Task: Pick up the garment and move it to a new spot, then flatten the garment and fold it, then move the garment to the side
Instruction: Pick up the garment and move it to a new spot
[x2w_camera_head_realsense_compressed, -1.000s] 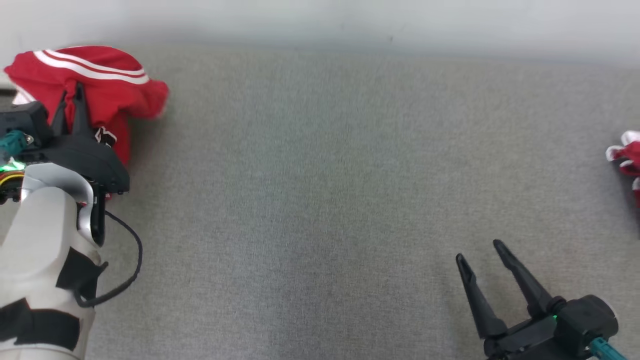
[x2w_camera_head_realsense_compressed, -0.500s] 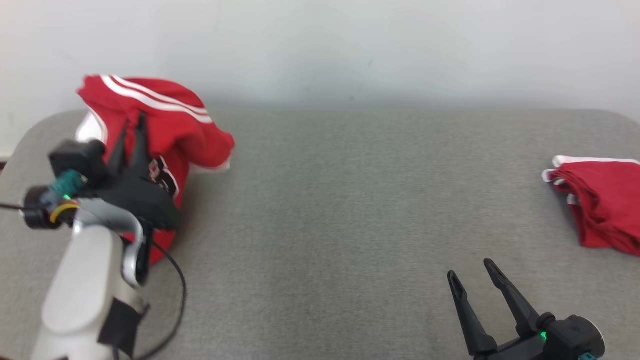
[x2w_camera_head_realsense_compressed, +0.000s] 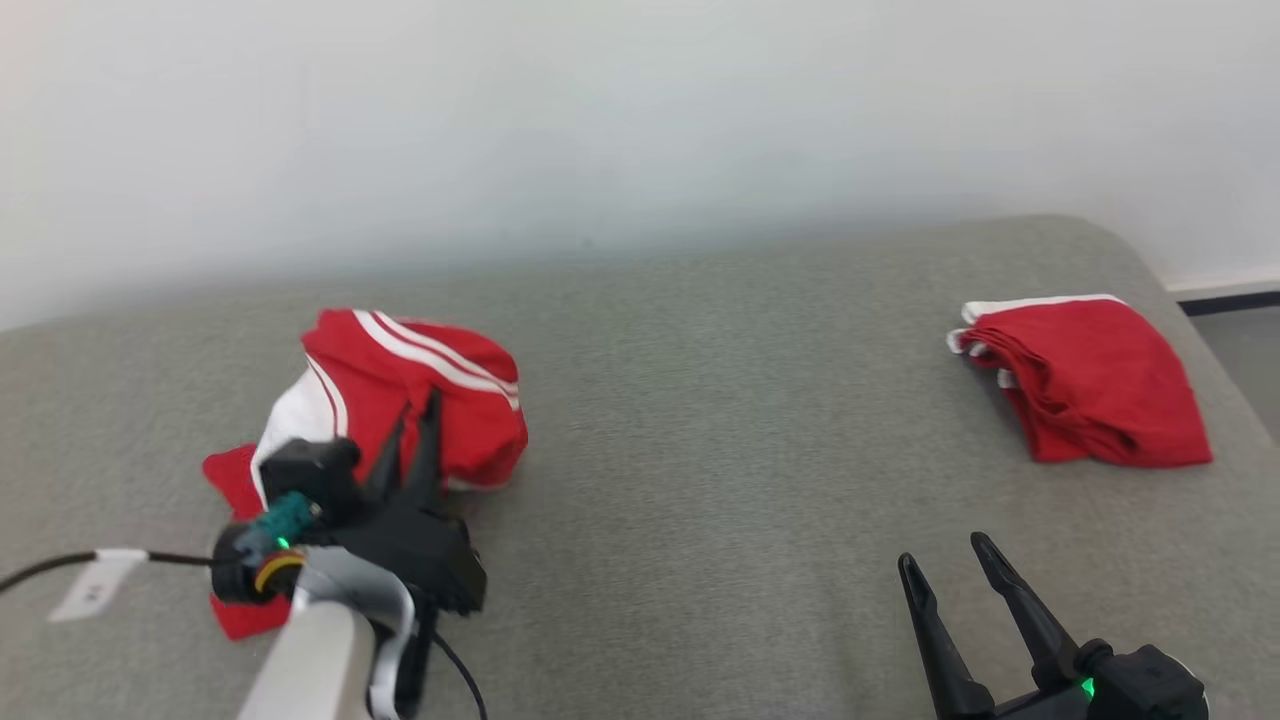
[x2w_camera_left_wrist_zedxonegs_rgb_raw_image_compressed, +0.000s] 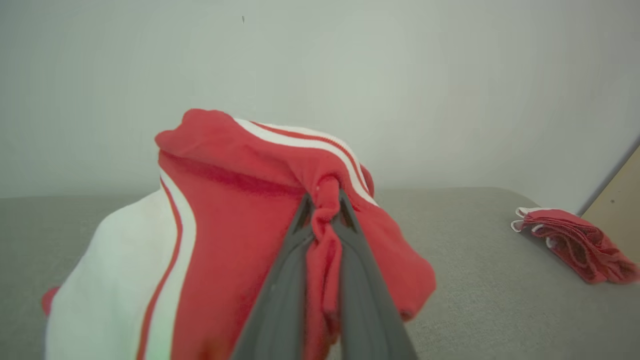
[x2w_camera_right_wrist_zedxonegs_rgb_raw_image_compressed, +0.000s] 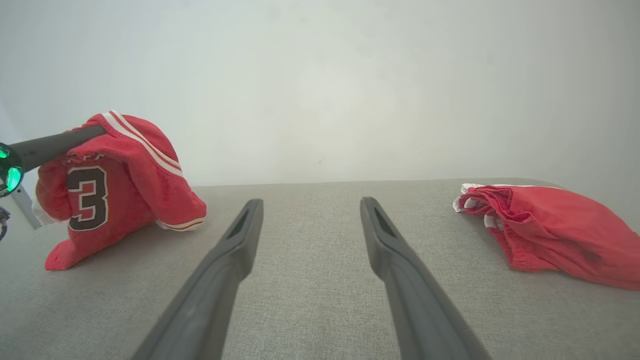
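Note:
The garment (x2w_camera_head_realsense_compressed: 470, 420) is a red jersey with white stripes, a white panel and a number 3 (x2w_camera_right_wrist_zedxonegs_rgb_raw_image_compressed: 90, 197). It hangs bunched at the left of the grey surface (x2w_camera_head_realsense_compressed: 720, 470), with its lower end touching the cloth. My left gripper (x2w_camera_head_realsense_compressed: 418, 410) is shut on a pinched fold near its top, and the red fabric is squeezed between the fingers (x2w_camera_left_wrist_zedxonegs_rgb_raw_image_compressed: 324, 200). In the right wrist view one left finger (x2w_camera_right_wrist_zedxonegs_rgb_raw_image_compressed: 55, 145) reaches into the garment from the left. My right gripper (x2w_camera_head_realsense_compressed: 945, 565) stands open and empty at the lower right, above bare surface (x2w_camera_right_wrist_zedxonegs_rgb_raw_image_compressed: 310, 205).
A second red garment (x2w_camera_head_realsense_compressed: 1090, 385) lies folded at the far right of the surface (x2w_camera_right_wrist_zedxonegs_rgb_raw_image_compressed: 550, 232), near its rounded right edge. A pale wall (x2w_camera_head_realsense_compressed: 640, 120) runs behind. A black cable (x2w_camera_head_realsense_compressed: 60, 565) trails left from my left wrist.
The head camera has swung up and right, bringing the wall and the folded garment into view. My left gripper, still shut on the garment, now stands nearer the right gripper.

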